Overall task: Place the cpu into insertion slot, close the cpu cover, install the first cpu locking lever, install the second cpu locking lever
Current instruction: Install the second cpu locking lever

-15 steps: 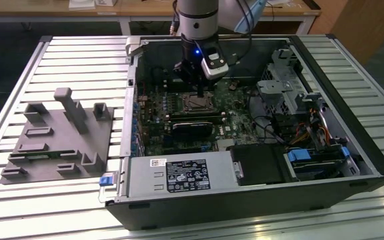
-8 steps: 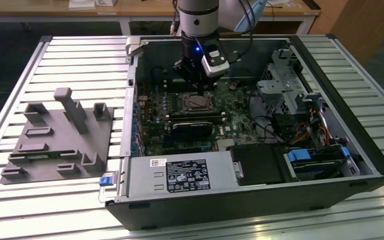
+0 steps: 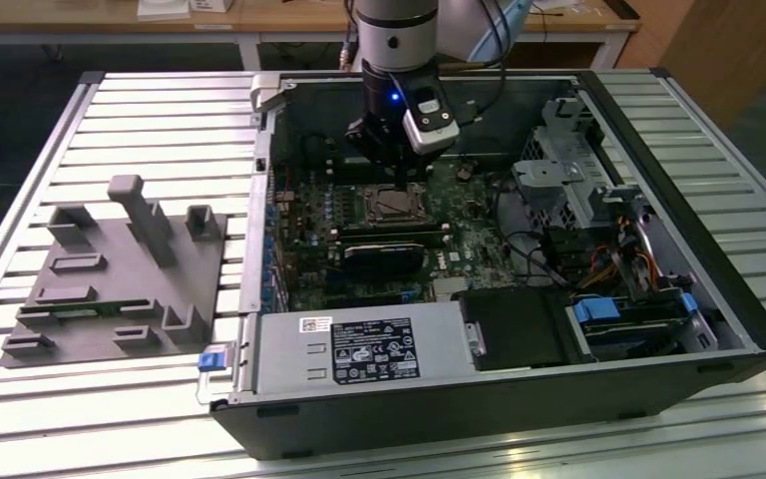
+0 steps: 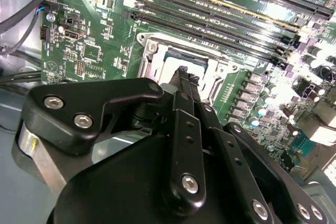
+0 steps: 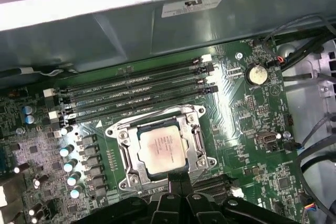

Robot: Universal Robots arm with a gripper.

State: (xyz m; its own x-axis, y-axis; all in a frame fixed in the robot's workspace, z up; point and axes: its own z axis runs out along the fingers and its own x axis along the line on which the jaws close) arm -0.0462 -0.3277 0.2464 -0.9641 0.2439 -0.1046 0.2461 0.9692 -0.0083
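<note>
In the first wrist view, the flat square silver-grey cpu (image 5: pixel 163 152) sits seated in the square dark insertion slot (image 5: pixel 185 167) on the green motherboard (image 5: pixel 247 124). The square silver metal cpu cover (image 5: pixel 128 156) lies closed around it, framing the chip through its window. The black gripper (image 5: pixel 180 178) hovers at the cover's six o'clock edge, its fingers pressed together, clenched on nothing. The long black memory slots (image 5: pixel 136 85) lie at the cover's twelve o'clock. In the exterior view, the gripper (image 3: pixel 394 178) hangs just above the cpu (image 3: pixel 390 207) inside the open black computer case (image 3: pixel 490 409).
</note>
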